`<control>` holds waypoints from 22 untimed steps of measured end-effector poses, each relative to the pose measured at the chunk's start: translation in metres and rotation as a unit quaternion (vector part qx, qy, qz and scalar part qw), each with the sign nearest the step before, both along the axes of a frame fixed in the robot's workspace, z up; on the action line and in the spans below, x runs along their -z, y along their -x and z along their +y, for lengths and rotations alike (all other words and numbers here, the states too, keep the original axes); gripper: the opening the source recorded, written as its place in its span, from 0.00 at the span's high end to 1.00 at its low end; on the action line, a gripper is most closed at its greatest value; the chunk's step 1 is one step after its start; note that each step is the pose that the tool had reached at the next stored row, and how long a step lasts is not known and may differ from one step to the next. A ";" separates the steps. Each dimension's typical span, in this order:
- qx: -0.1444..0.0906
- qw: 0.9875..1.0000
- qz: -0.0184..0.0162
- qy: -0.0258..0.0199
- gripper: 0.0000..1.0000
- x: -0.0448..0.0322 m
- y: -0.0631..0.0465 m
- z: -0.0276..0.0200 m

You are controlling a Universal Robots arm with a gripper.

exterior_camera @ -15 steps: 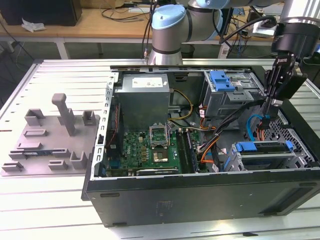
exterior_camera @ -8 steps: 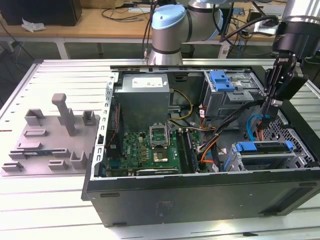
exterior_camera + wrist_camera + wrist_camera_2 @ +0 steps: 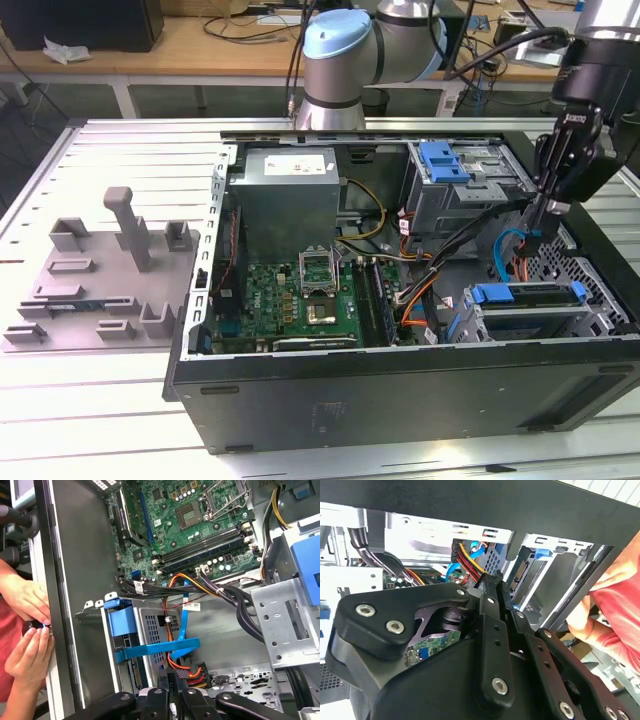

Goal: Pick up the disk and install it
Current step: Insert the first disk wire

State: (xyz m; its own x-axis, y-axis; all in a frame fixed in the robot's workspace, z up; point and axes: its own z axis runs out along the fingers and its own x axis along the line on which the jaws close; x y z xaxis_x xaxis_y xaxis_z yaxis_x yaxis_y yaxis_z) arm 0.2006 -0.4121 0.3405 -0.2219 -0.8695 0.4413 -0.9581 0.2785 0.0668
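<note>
The disk [image 3: 525, 294] is judged already seated in its cage [image 3: 522, 326], while the end effector [image 3: 540, 222], most likely closed on something, is held beside the cables [image 3: 239, 604].

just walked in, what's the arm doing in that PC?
The arm's gripper hangs inside the open computer case, near the drive cage, fingers most likely closed on something. A blue-framed disk looks seated in that cage. A person's hands are just outside the case wall.

metal table [image 3: 90, 420]: open pc case [image 3: 400, 400], grey fixture [image 3: 100, 290].
</note>
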 end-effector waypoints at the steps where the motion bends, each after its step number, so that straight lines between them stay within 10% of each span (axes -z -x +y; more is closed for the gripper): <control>1: 0.000 1.000 0.000 -0.002 0.84 -0.0004 0.000 -0.0015; 8: 0.000 0.999 -0.006 -0.033 0.84 -0.0029 0.002 -0.0154; 22: 0.000 0.998 -0.011 -0.070 0.84 -0.0111 0.008 -0.0390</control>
